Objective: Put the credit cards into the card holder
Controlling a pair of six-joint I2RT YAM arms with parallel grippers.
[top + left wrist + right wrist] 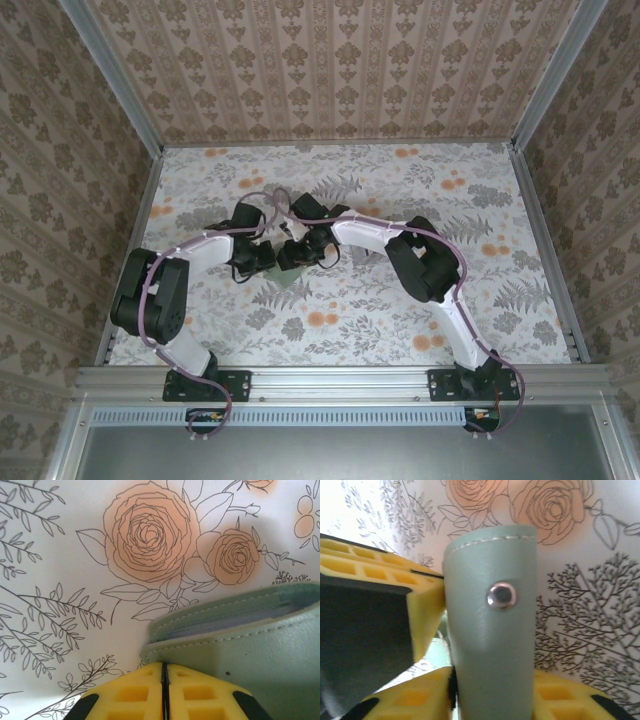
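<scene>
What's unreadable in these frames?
- Left wrist: card holder contents just a pale sliver, card count unclear; right end cut off by frame.
- Whether left gripper pinches it: contact hidden under its pads.
- Right wrist: flap base hidden between right gripper fingers.
- Top external: holder tiny, partly under grippers.

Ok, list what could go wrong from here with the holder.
1. The right gripper is closing on only the flap of the holder. A hard pull may slip off it or strain the snap.
2. The left gripper is shut right at the holder's corner. With so little purchase, the holder may twist or drop to the table.
3. The grippers sit very close together, so either could bump the other.
</scene>
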